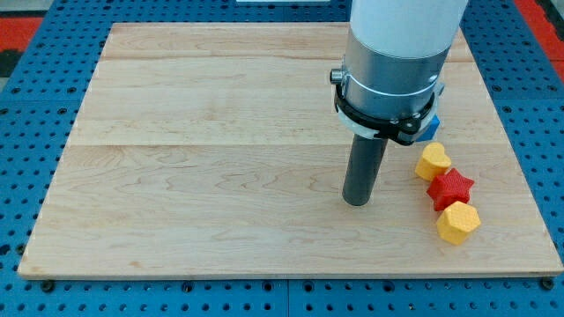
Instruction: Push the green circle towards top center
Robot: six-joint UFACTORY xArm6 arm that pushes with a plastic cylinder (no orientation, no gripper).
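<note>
No green circle shows in the camera view; the arm's wide body may hide it. My tip [357,202] rests on the wooden board [194,167], right of the board's centre. To the tip's right lies a row of blocks: a yellow block [433,161], a red star [451,187] below it and a yellow hexagon [457,222] lowest. The yellow block is the nearest, apart from the tip. A blue block [432,126] peeks out from behind the arm's body, above the yellow block.
The board lies on a blue perforated table [35,132]. The arm's grey and white body [397,62] covers the board's upper right part.
</note>
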